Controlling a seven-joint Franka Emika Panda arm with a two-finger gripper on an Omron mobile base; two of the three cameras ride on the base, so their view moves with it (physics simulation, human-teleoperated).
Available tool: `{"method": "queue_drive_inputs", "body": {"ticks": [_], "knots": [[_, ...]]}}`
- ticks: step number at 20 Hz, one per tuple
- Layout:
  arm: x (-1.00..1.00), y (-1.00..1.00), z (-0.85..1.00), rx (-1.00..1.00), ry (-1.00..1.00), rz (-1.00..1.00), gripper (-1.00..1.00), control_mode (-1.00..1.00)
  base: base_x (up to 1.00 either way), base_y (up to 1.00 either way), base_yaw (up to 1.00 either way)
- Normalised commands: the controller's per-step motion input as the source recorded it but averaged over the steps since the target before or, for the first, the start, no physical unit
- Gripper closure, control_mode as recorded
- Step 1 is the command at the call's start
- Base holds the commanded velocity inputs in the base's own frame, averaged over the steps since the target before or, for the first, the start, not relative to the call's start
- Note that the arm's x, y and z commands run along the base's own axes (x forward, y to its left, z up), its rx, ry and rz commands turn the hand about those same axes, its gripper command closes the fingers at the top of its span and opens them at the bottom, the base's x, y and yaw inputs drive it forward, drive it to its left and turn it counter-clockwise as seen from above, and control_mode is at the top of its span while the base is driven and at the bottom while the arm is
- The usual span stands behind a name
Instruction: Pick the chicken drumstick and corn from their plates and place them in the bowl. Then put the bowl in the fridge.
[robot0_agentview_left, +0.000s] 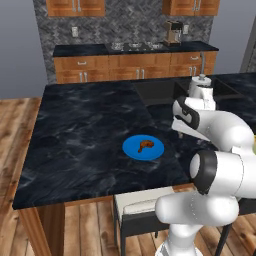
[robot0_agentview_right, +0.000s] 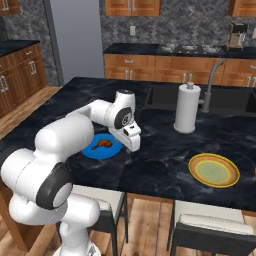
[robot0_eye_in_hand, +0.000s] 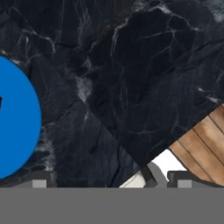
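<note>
Gripper (robot0_agentview_right: 131, 144) right of chicken drumstick (robot0_agentview_right: 103, 144)

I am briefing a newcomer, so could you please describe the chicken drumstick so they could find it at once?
Start at the black marble island counter. Near its front edge lies a plain bright blue plate. The chicken drumstick is the small reddish-brown piece on it; the yellow-rimmed plate holds nothing.

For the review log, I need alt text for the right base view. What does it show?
A white arm reaches over a black marble island toward a chicken drumstick on a blue plate. To the right sit an empty yellow-rimmed plate, a paper towel roll and a sink faucet.
</note>
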Motion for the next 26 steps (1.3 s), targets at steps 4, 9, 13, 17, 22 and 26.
{"method": "queue_drive_inputs", "body": {"ticks": [4,9,13,17,22,26], "knots": [[0.65,0.03,0.0,0.0,0.0,0.0,-1.0,-1.0,0.0,0.0,0.0],[0.77,0.2,0.0,0.02,0.0,0.0,-1.0,-1.0,0.0,0.0,0.0],[0.69,0.36,-0.01,0.01,0.0,-0.09,-1.0,-1.0,0.0,0.0,0.0],[0.48,0.48,-0.06,0.02,0.0,-0.2,-1.0,-1.0,0.0,0.0,0.0],[0.21,0.53,-0.19,0.0,0.0,-0.38,-1.0,-1.0,0.0,0.0,0.0],[0.28,0.4,-0.26,0.02,0.0,-0.43,-1.0,-1.0,0.0,0.0,0.0]]}}
